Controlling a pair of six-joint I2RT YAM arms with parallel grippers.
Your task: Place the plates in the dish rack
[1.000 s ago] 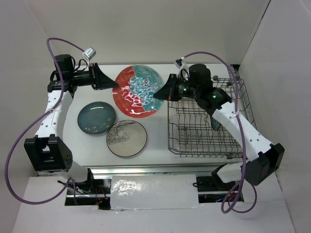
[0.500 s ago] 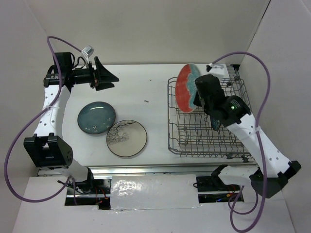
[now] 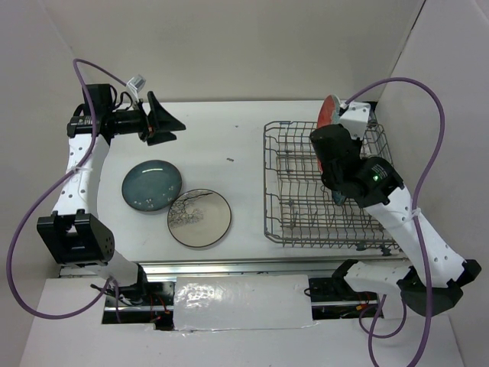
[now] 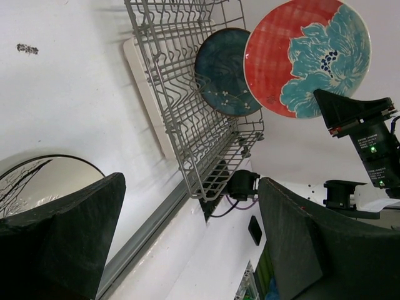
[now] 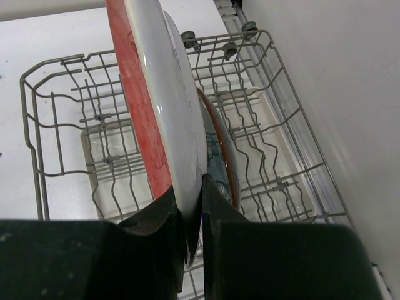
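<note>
Red plate (image 5: 137,125), clamped upright in right jaws (left jaws wide open, empty), needs lowering squarely into the dish rack (image 3: 306,214).

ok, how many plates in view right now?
4. One teal plate and grey-white plate flat on the table; second teal plate standing in the dish rack; red plate pinched by the right fingers over the rack. None obviously hidden.

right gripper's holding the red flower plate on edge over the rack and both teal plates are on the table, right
Not quite: only one teal plate is on the table; the other teal plate already stands in the dish rack, as the left wrist view shows. The right gripper does hold the red flower plate on edge over the rack.
</note>
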